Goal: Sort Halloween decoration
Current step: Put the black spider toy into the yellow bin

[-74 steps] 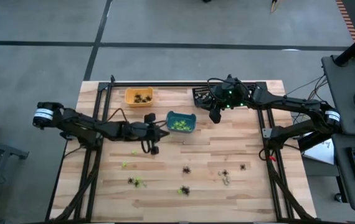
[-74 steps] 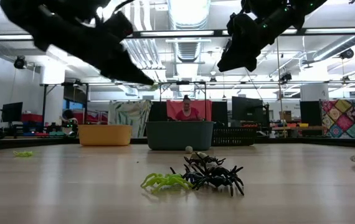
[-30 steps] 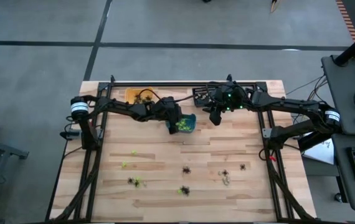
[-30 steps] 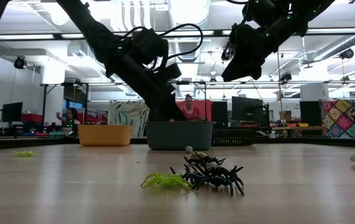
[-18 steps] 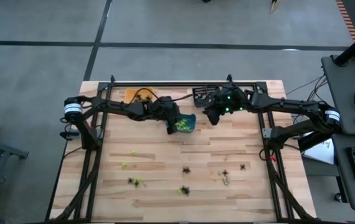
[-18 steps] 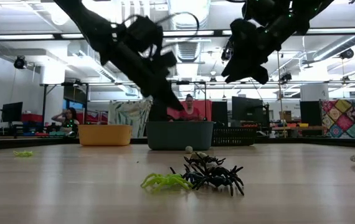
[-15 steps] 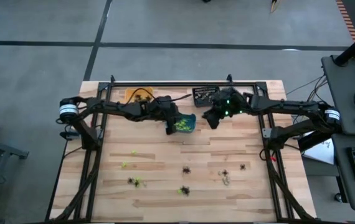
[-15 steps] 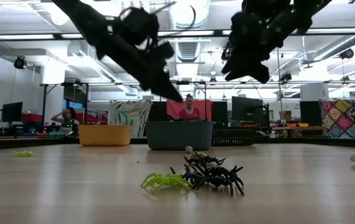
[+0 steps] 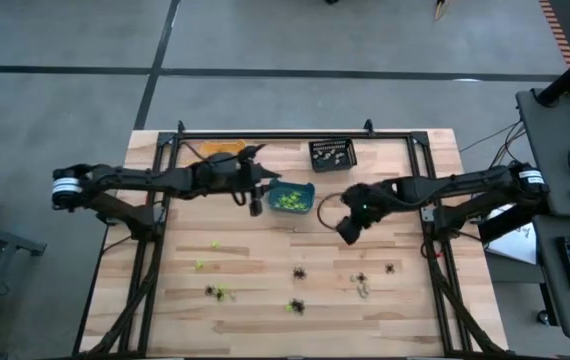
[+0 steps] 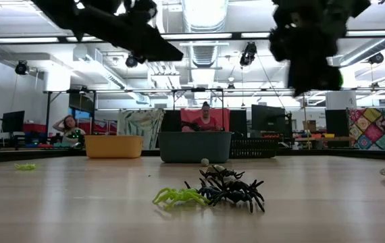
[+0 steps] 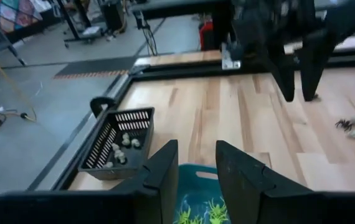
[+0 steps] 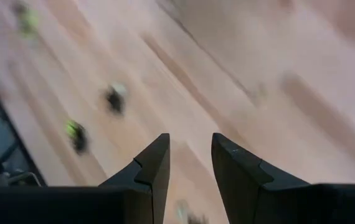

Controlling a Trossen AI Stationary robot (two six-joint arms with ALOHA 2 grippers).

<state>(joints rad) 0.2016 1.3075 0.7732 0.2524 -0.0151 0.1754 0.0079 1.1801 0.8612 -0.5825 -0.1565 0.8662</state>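
Observation:
Small green and black spider trinkets lie scattered on the near half of the table, among them a green one (image 10: 177,197) beside a black one (image 10: 232,190), and others (image 9: 298,271) (image 9: 219,292). More green ones lie in the teal bin (image 9: 291,197); pale ones lie in the black basket (image 11: 118,144). My left gripper (image 11: 196,149) hangs open above the teal bin's left edge (image 9: 257,196), with nothing in it. My right gripper (image 12: 191,146) is open and empty above bare wood right of the teal bin (image 9: 348,232), pointing slantwise down.
An orange bin (image 9: 223,149) at the far left is partly covered by my left arm. The black basket (image 9: 331,153) stands at the far edge. A metal frame (image 9: 295,133) borders the table. People show in the room beyond (image 10: 202,116).
My left gripper has risen out of the teal bin and shifted slightly toward the table's far edge, tipping closer to level. My right gripper has swung from beside the black basket toward the near edge and rolled about its own axis. The trinkets on the table have stayed put.

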